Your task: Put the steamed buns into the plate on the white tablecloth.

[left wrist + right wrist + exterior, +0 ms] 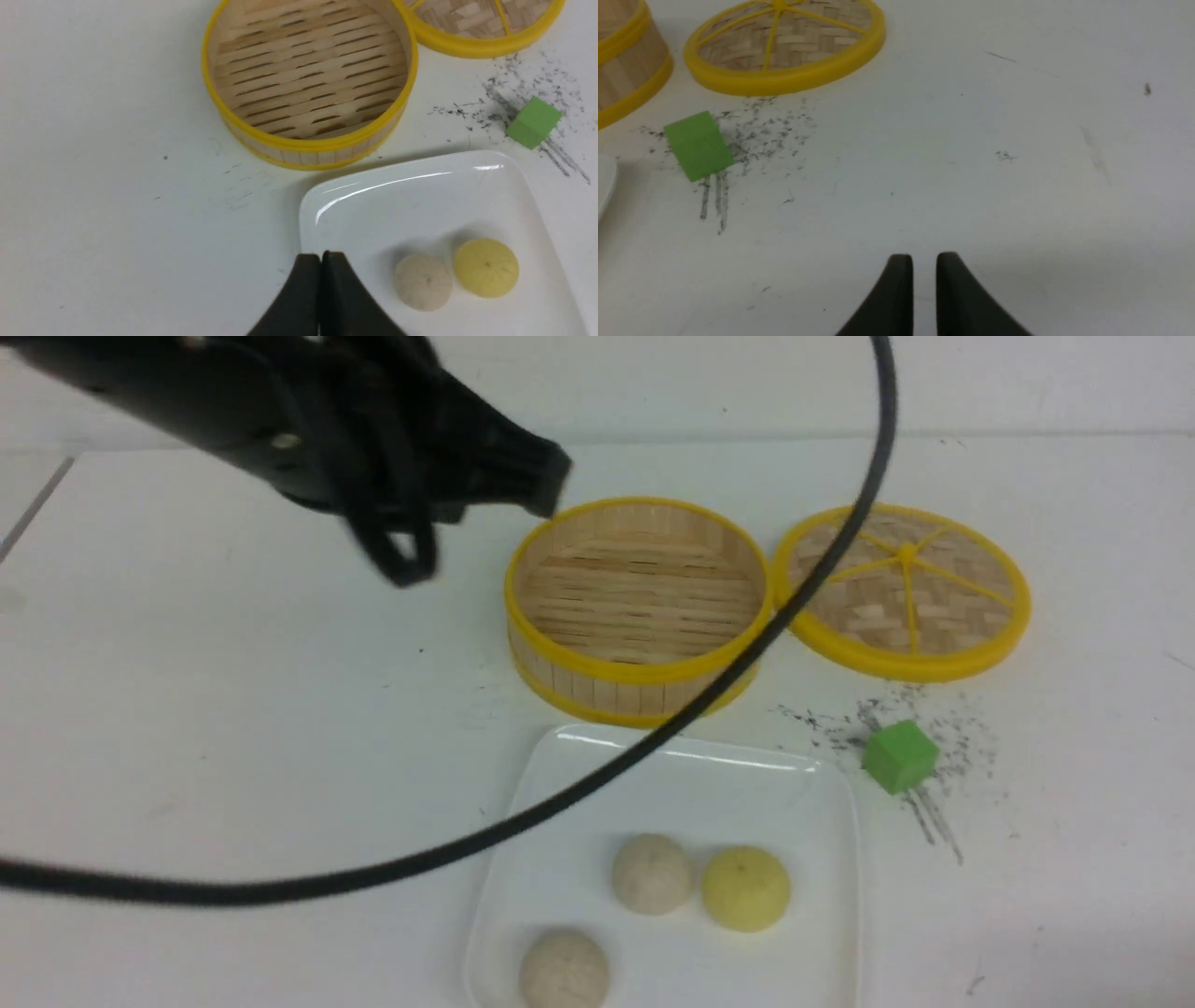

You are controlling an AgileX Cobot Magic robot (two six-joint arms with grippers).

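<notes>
The white plate [569, 775] lies on the white tablecloth [233, 709] at the front centre. It holds three steamed buns: a beige one [652, 874], a pale yellow one [746, 889] beside it, and a beige one [564, 971] at the plate's near edge. The left wrist view shows the plate [411, 196], the beige bun [423, 282] and the yellow bun [486, 267]. My left gripper [321, 255] is shut and empty; in the front view it [546, 481] hangs blurred above the table, left of the basket. My right gripper [924, 256] is almost closed, empty, over bare cloth.
An empty round bamboo basket [639, 607] with yellow rims stands behind the plate. Its flat woven lid [904, 588] lies to its right. A small green cube [899, 756] sits among dark scribble marks right of the plate. A black cable [878, 476] loops across the front view.
</notes>
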